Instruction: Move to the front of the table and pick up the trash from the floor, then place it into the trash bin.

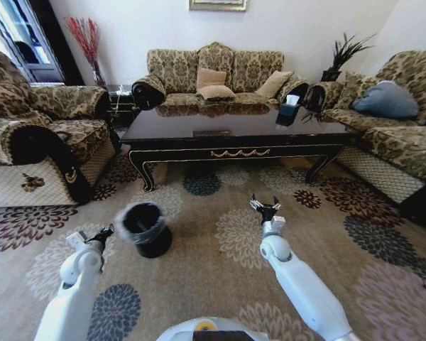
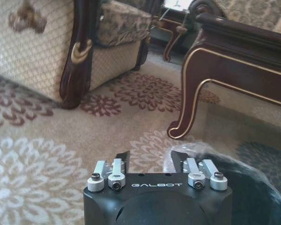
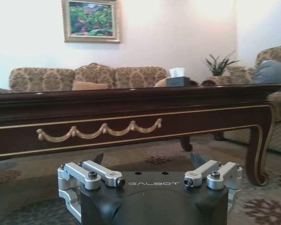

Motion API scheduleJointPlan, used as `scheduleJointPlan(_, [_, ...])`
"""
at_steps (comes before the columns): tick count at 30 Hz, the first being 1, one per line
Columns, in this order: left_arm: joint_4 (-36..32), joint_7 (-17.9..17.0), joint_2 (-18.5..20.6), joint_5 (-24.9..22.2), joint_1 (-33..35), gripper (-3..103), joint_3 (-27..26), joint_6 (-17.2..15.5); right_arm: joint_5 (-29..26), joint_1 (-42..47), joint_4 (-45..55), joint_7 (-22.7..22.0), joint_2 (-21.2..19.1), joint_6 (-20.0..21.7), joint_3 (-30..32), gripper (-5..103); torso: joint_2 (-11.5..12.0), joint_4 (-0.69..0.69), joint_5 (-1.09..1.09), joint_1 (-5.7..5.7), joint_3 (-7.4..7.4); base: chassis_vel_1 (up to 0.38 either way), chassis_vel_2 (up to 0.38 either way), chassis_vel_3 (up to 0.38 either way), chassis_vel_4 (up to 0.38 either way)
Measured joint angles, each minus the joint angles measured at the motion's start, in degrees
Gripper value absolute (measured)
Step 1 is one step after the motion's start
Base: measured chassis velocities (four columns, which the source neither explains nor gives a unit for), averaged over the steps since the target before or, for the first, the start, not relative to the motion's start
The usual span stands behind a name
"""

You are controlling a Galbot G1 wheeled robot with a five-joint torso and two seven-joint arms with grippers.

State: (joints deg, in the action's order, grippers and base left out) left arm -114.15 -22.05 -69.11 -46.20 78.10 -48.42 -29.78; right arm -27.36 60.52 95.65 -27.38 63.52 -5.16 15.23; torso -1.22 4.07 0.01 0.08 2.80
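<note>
Where table ends: open floor, bin.

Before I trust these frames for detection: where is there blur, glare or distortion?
Head view: wide-angle bending at the edges, and the trash bin has a smeared rim. Left wrist view: soft throughout, with the bin a blur. Right wrist view: the wall glows overexposed, and the table top mirrors the sofa.

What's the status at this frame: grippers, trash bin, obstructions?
Left gripper open, beside trash bin. Right gripper open, empty, facing coffee table. No trash visible on carpet.
</note>
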Motion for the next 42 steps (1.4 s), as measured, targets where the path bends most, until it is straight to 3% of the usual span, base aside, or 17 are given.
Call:
scheduleJointPlan(2, [-1.02, -0.01, 0.04, 0.40, 0.87, 55, -0.26, 0.00, -0.18, 0.30, 0.55, -0.33, -0.19, 0.36, 0.16, 100, 0.00, -0.02, 0.00, 0.00, 0.00, 0.000, 0.000, 0.000, 0.000])
scheduleJointPlan(5, [-8.96, 0.88, -0.15, 5.05, 7.45, 72, -2.22, 0.83, -0.52, 2.39, 3.82, -0.81, -1.49, 0.52, 1.28, 100, 0.00, -0.11, 0.00, 0.00, 0.00, 0.000, 0.000, 0.000, 0.000])
scheduleJointPlan(7, [-10.50, 1.54, -0.27, 6.18, 8.69, 72, -2.48, 1.48, -0.36, 2.81, 4.34, -0.61, -1.79, 0.22, 1.64, 100, 0.00, -0.10, 0.00, 0.00, 0.00, 0.000, 0.000, 0.000, 0.000])
scheduleJointPlan(9, [-16.75, 5.36, -1.63, 14.35, 15.24, 88, -2.96, 7.43, 0.17, 5.17, 7.57, 1.43, -3.54, -1.36, 3.33, 100, -0.01, -0.04, 0.01, 0.00, 0.00, 0.000, 0.000, 0.000, 0.000])
scheduleJointPlan(11, [-17.64, 6.47, -2.22, 16.77, 16.63, 88, -2.96, 9.39, 0.33, 5.71, 8.29, 1.88, -3.98, -1.68, 3.47, 100, -0.01, -0.03, 0.01, 0.00, 0.00, 0.000, 0.000, 0.000, 0.000])
scheduleJointPlan(13, [-19.94, 10.93, -5.42, 27.24, 21.81, 97, -2.48, 17.95, 1.83, 8.29, 11.43, 3.09, -5.55, -2.36, 3.71, 100, -0.01, -0.07, 0.01, -0.01, -0.01, 0.000, 0.000, 0.000, 0.000])
scheduleJointPlan(14, [-19.94, 10.93, -5.42, 27.24, 21.81, 97, -2.48, 17.95, 1.83, 8.29, 11.43, 3.09, -5.55, -2.36, 3.71, 100, -0.01, -0.07, 0.01, -0.01, -0.01, 0.000, 0.000, 0.000, 0.000])
scheduleJointPlan(17, [-21.67, 16.17, -10.71, 34.87, 26.16, 100, -2.10, 27.94, 5.81, 11.44, 14.07, 5.17, -5.99, -3.67, 4.66, 100, -0.01, -0.07, 0.00, -0.01, 0.00, 0.000, 0.000, 0.000, 0.000])
scheduleJointPlan(18, [-21.67, 16.17, -10.71, 34.87, 26.16, 100, -2.10, 27.94, 5.81, 11.44, 14.07, 5.17, -5.99, -3.67, 4.66, 100, -0.01, -0.07, 0.00, -0.01, 0.00, 0.000, 0.000, 0.000, 0.000])
scheduleJointPlan(20, [-22.35, 18.64, -14.51, 38.20, 28.76, 100, -1.77, 33.01, 8.84, 14.26, 15.19, 8.13, -5.99, -7.92, 5.52, 100, 0.00, -0.05, 0.02, 0.00, 0.00, 0.000, 0.000, 0.000, 0.000])
scheduleJointPlan(22, [-22.22, 20.05, -16.56, 40.46, 29.86, 100, -1.78, 35.90, 9.40, 15.88, 15.66, 11.49, -5.97, -10.08, 6.53, 100, -0.01, -0.07, 0.02, 0.00, 0.00, 0.000, 0.000, 0.000, 0.000])
scheduleJointPlan(23, [-22.22, 20.05, -16.56, 40.46, 29.86, 100, -1.78, 35.90, 9.40, 15.88, 15.66, 11.49, -5.97, -10.08, 6.53, 100, -0.01, -0.07, 0.02, 0.00, 0.00, 0.000, 0.000, 0.000, 0.000])
scheduleJointPlan(26, [-21.46, 21.53, -18.98, 41.30, 30.39, 100, -1.80, 38.14, 6.52, 17.51, 16.02, 17.23, -6.43, -12.51, 7.80, 100, -0.01, -0.05, 0.00, 0.00, 0.00, 0.000, 0.000, 0.000, 0.000])
scheduleJointPlan(30, [-21.59, 22.34, -19.80, 40.62, 29.58, 100, -1.49, 36.89, 1.74, 17.01, 14.68, 23.51, -8.22, -14.91, 8.76, 100, 0.00, -0.07, 0.01, 0.00, 0.01, 0.000, 0.000, 0.000, 0.000])
scheduleJointPlan(34, [-21.63, 22.63, -19.67, 40.12, 28.24, 100, -1.41, 35.21, -1.34, 15.99, 13.66, 23.50, -10.55, -14.12, 9.98, 100, 0.00, -0.07, 0.00, 0.00, 0.01, 0.000, 0.000, 0.000, 0.000])
scheduleJointPlan(37, [-20.85, 19.54, -19.34, 40.35, 26.88, 100, -0.42, 32.63, -2.52, 16.06, 12.15, 23.91, -12.97, -13.18, 13.30, 100, 0.00, -0.06, -0.01, 0.01, 0.01, 0.000, 0.000, 0.000, 0.000])
scheduleJointPlan(42, [-19.85, 17.85, -19.54, 40.62, 24.93, 100, 0.29, 32.50, -3.10, 18.00, 12.68, 23.75, -13.52, -12.04, 16.68, 100, 0.01, -0.05, 0.00, 0.01, 0.01, 0.000, 0.000, 0.000, 0.000])
